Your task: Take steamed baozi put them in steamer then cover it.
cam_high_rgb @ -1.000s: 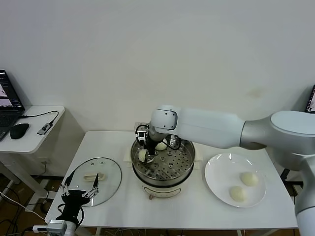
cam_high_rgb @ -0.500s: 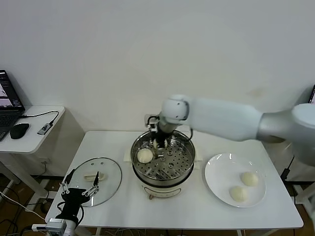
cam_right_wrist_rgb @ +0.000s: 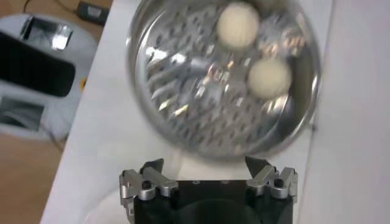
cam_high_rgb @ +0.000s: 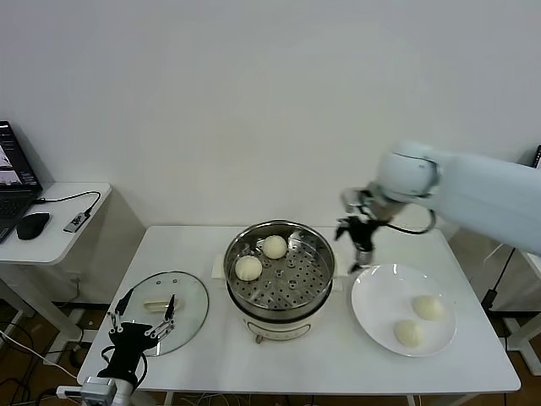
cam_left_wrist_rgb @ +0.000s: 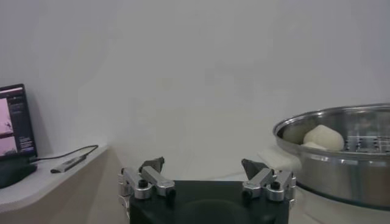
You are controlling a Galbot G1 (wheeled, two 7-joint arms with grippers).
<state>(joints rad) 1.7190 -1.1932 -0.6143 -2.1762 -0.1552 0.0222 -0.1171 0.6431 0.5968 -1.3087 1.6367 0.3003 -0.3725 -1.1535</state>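
The steel steamer (cam_high_rgb: 280, 292) stands mid-table with two baozi (cam_high_rgb: 248, 267) (cam_high_rgb: 275, 247) on its perforated tray. Two more baozi (cam_high_rgb: 428, 307) (cam_high_rgb: 409, 332) lie on the white plate (cam_high_rgb: 372, 296) to its right. My right gripper (cam_high_rgb: 358, 239) is open and empty, in the air between the steamer and the plate. In the right wrist view the steamer (cam_right_wrist_rgb: 183, 109) with both buns (cam_right_wrist_rgb: 238, 24) (cam_right_wrist_rgb: 270, 77) lies beyond the open gripper (cam_right_wrist_rgb: 205, 167). The glass cover (cam_high_rgb: 190, 304) lies flat on the table's left. My left gripper (cam_high_rgb: 142, 320) is open, parked by the cover; it also shows in the left wrist view (cam_left_wrist_rgb: 204, 169).
A side desk (cam_high_rgb: 59, 228) with a laptop, mouse and cable stands at the far left. The left wrist view shows the steamer's side (cam_left_wrist_rgb: 341, 173) with one bun (cam_left_wrist_rgb: 323, 137) above the rim. The wall is close behind the table.
My right gripper let go of a baozi in the steamer, rose, and swung right to between the steamer and the plate. The steamer now holds two uncovered buns. The left arm is still.
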